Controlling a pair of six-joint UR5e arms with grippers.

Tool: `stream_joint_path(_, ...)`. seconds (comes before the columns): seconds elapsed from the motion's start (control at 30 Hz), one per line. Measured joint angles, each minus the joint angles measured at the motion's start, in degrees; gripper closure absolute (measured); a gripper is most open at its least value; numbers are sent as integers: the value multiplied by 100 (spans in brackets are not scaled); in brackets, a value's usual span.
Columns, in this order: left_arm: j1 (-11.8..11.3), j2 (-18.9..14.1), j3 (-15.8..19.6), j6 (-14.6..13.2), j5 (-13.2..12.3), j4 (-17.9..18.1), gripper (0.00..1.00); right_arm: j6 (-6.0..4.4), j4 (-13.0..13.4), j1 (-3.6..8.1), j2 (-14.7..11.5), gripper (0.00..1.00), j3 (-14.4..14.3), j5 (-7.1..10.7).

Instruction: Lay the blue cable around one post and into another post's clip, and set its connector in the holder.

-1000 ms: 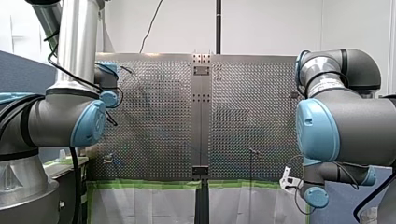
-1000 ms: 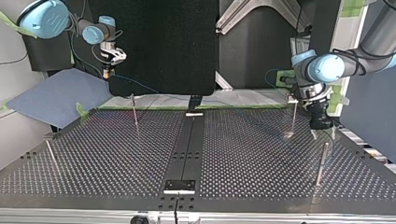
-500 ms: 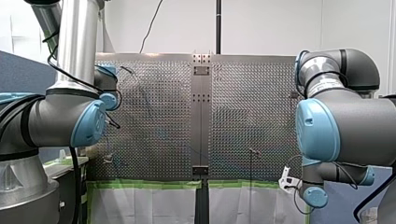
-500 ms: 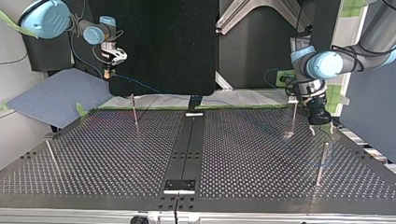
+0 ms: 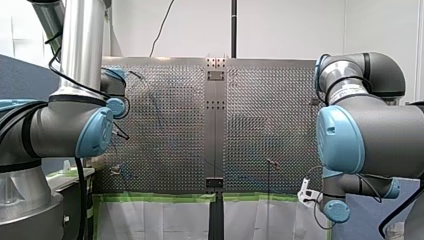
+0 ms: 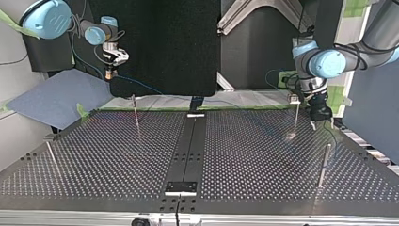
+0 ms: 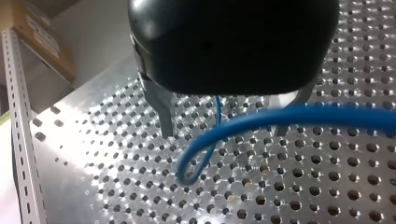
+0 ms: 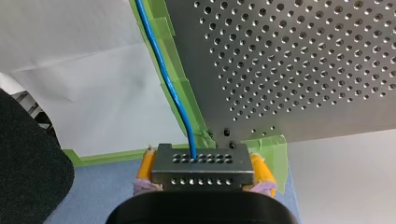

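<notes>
Over the worktop (image 6: 117,155), at the top view's right, the left tool (image 7: 224,133) is held with fingers spread and nothing gripped. Past its edge at that view's left, the right tool (image 8: 203,170) is clamped on the connector (image 8: 203,161). A post (image 6: 296,117) is seen just beside the left tool. The cable (image 7: 289,116) is run from the connector to a slack loop under the left tool. That loop could be missed on closing or snagged on the post, and the connector twisted by a tug.

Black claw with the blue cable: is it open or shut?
Open. My left claw's metal fingers stand wide apart, the blue cable looping loosely between them.
</notes>
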State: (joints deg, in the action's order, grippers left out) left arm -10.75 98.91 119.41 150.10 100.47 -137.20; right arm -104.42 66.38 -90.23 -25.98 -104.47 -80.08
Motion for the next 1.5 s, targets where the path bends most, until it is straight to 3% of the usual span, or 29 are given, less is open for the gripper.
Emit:
stream_joint_path(0.37, 14, -503, 288, -510, 97, -351, 0, -11, 5, -40, 1, 100, 16, 0)
stream_joint_path(0.53, 15, -729, 307, -725, -38, -457, 0, -42, 8, -48, 1, 100, 18, -6)
stream_joint_path(0.77, 17, -1023, 314, -733, -321, -511, 0, -89, 26, -51, 1, 100, 20, -17)
stream_joint_path(0.97, -8, -1295, 326, -937, -476, -737, 0, -97, 25, -51, 2, 100, 19, -18)
stream_joint_path(1.4, -11, -1955, 295, -1592, 76, -1396, 0, -98, 21, -52, 2, 100, 18, -18)
stream_joint_path(1.5, 3, -2088, 220, -1724, 105, -1527, 0, -98, 18, -52, 2, 100, 18, -18)
